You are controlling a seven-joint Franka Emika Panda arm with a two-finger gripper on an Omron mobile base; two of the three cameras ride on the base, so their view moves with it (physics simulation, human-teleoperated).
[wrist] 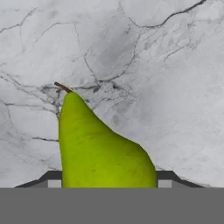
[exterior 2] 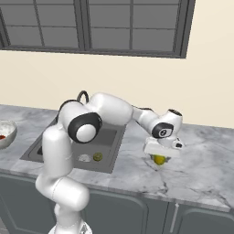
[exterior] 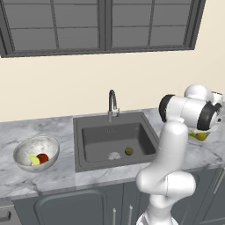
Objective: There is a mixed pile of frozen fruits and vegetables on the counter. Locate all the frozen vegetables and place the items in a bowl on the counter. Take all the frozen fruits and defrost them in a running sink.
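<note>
Your pear is yellow-green and smooth, fat at one end and thin at the other, with a little brown stem. It lies on the counter, right of the sink. Your gripper sits low over it, a finger tip on each side of the fat end. You cannot tell if they squeeze it yet. A dark green ball rests in the sink. The bowl holds a red tomato and a pale wedge.

White arm stretched low to its right, gripper pointing down, jaws partly apart.
</note>
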